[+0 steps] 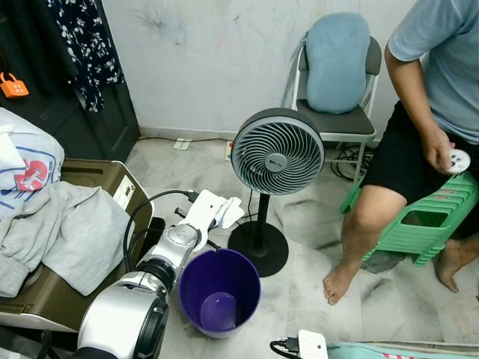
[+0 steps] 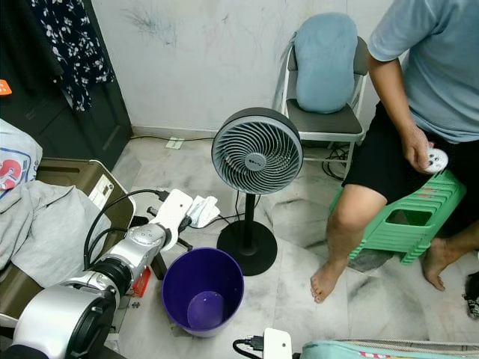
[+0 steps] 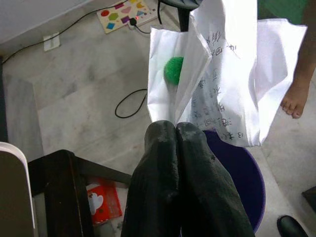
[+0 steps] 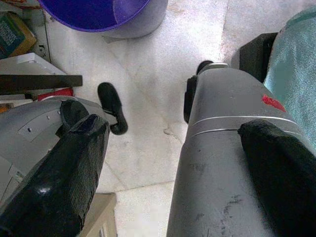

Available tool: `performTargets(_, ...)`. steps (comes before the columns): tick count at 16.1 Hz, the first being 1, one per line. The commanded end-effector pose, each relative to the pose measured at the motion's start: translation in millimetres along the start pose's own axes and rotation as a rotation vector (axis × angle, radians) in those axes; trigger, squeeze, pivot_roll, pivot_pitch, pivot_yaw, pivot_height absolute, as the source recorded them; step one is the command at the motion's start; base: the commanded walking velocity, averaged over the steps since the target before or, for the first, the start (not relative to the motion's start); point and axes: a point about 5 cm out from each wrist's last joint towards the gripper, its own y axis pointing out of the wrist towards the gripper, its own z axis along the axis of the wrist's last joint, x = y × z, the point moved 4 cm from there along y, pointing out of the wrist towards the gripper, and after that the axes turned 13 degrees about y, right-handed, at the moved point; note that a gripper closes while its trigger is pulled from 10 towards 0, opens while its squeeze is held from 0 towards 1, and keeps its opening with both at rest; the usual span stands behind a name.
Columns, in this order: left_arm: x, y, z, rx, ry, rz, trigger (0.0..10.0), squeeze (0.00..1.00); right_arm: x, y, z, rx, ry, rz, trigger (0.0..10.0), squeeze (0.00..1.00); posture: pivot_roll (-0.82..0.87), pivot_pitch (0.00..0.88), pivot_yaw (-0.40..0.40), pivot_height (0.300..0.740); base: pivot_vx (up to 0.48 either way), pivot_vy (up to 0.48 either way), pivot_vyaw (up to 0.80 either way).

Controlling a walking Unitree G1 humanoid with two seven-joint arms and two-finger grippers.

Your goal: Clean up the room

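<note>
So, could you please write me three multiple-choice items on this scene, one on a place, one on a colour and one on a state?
1. Where is the crumpled white paper?
A. On the grey chair
B. Pinched in the left hand, by the bin's rim
C. Lying inside the bin

2. What colour is the bin?
A. Green
B. Grey
C. Purple

3. How do the left hand's fingers stand?
A. Shut on the paper
B. Wide open
C. Closed on a cable

Answers:
1 B: the left wrist view shows the paper held at the fingertips with the bin just beyond.
2 C: both eye views show a purple bin on the floor beside the standing fan.
3 A: the two black fingers press together with the paper's edge between them.
</note>
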Motion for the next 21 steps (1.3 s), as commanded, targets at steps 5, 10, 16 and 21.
performTargets(5, 0.8, -0.6, -5.7, -0.019, 0.0, -0.003, 10.0, 0.0, -106.6, -59.3, 47.8, 0.253, 0.149, 0.377, 10.0, 0.0, -0.23, 0.0, 0.0, 0.74, 0.0, 0.0, 0.0)
performTargets(10, 0.8, -0.6, -5.7, -0.019, 0.0, -0.003, 10.0, 0.0, -106.6, -59.3, 47.8, 0.253, 0.149, 0.377, 10.0, 0.0, -0.23, 0.0, 0.0, 0.74, 0.0, 0.0, 0.0)
performTargets(16, 0.8, -0.6, -5.7, -0.019, 0.0, -0.003, 10.0, 0.0, -106.6, -59.3, 47.8, 0.253, 0.149, 0.377, 10.0, 0.0, -0.23, 0.0, 0.0, 0.74, 0.0, 0.0, 0.0)
performTargets(21, 10.1, -0.2, -4.9, 0.003, -0.039, -0.052, 10.0, 1.0, -112.1, -49.6, 66.2, 0.318, 0.111, 0.41, 10.0, 0.0, -0.24, 0.139, 0.249, 0.74, 0.0, 0.0, 0.0)
